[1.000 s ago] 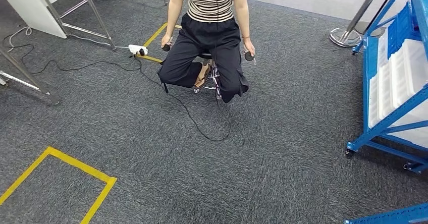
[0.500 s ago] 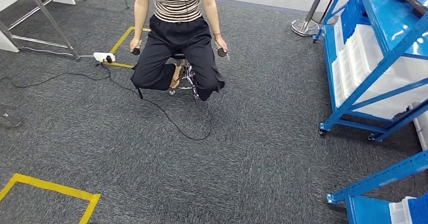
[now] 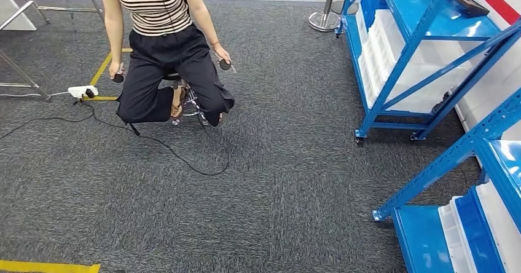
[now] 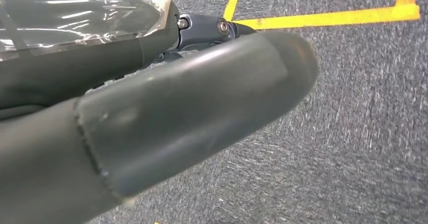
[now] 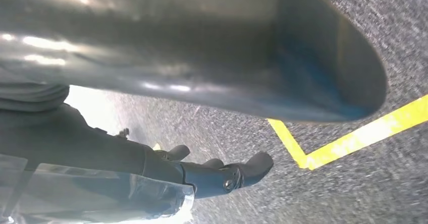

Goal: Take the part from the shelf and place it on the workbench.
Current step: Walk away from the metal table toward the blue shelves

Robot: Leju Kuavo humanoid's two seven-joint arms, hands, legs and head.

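Currently, the blue steel shelf with white plastic bins [image 3: 393,51] stands well apart, on the robot's right, so the right hand [image 5: 222,176] is nearer. Both it and the left hand [image 4: 202,30] hang over grey carpet [image 3: 276,211], holding nothing; finger spread cannot be judged.

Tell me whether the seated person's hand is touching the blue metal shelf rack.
Apart. The head view shows the person's hand, holding a small dark controller, well short of the blue metal shelf rack, with a wide stretch of grey carpet between them.

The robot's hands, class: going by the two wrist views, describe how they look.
The left hand has a thick, smooth grey thumb, darker fingers with a metal screw joint, and a clear plastic wrap on its cover. The right hand matches: glossy grey thumb, dark fingers, clear wrap.
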